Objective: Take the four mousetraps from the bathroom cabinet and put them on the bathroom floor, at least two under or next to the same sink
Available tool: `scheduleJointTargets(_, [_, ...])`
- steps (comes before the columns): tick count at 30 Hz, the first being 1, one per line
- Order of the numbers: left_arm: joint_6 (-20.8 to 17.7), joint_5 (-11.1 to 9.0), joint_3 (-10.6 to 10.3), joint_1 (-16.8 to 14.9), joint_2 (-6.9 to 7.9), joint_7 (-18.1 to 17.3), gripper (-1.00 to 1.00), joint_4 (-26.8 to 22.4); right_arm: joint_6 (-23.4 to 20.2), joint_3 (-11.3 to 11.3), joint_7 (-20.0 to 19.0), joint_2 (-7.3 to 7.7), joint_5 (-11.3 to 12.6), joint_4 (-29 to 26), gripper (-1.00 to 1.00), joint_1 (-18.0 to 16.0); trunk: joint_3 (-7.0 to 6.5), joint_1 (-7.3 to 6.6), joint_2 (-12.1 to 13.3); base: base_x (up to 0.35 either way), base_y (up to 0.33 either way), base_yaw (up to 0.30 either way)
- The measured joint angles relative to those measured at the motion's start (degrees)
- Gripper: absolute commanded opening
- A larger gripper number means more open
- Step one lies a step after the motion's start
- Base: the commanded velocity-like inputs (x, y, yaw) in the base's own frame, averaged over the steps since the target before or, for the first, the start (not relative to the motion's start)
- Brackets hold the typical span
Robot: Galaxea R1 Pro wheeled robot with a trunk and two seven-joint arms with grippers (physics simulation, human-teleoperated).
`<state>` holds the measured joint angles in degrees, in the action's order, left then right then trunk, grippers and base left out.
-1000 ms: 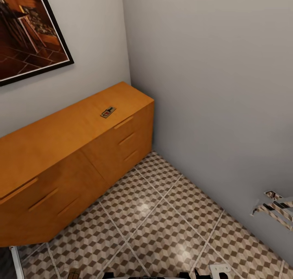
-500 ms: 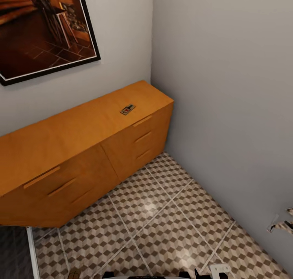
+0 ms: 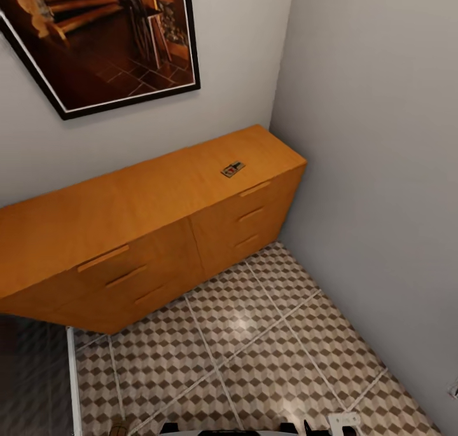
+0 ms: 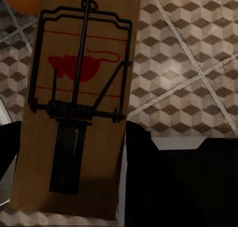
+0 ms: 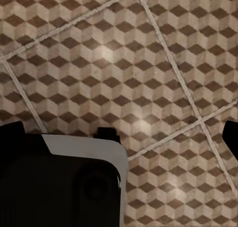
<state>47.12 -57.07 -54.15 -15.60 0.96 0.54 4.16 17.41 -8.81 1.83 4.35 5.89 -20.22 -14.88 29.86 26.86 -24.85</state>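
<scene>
— What do we have from the head view?

— We see the cabinet (image 3: 152, 232), a wide low orange-brown chest, standing against the back wall with its right end close to the corner. All six drawers look shut, their slim bar handles flush in two columns. One mousetrap on the cabinet (image 3: 233, 169) lies flat on the top, near the front edge, above the right column of drawers. A framed picture (image 3: 108, 35) hangs on the wall above. In front of the chest spreads the bathroom floor (image 3: 254, 347), cube-patterned tiles with pale grout. At the lower left we make out a dark glass panel (image 3: 32, 379) with a pale edge strip.

— And the left wrist view?

— We find a second mousetrap (image 4: 74, 103) very close to the camera, a wooden plate with a red mouse mark, a black wire bar and a coil spring. The left gripper (image 4: 69, 152) has dark fingers (image 4: 136, 162) on either side of the plate, which hangs above the tiles, so we take it as clamped on the trap, though the contact itself is dim.

— The right wrist view?

— We look down on the tiled floor. The right gripper (image 5: 119, 132) shows dark fingertips (image 5: 10, 132) far apart at the two edges, so its jaws stand wide with nothing between them. The robot's dark and white body (image 5: 64, 182) sits beneath.
</scene>
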Motion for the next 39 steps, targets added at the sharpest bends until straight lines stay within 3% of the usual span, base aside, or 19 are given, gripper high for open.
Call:
scheduleJointTargets(17, [0.0, 0.0, 0.0, 0.0, -0.05, 0.0, -1.0, 0.0, 0.0, 0.0, 0.0, -0.02, 0.0, 0.0, 1.0, 0.0, 0.33, 0.01, 0.0, -0.011, -0.004, 0.282])
scheduleJointTargets(39, [0.0, 0.0, -0.1, 0.0, -0.29, -0.1, -1.0, 0.0, 0.0, 0.0, 0.0, -0.02, 0.0, 0.0, 1.0, 0.0, 0.69, 0.01, 0.0, -0.245, -0.16, 0.282])
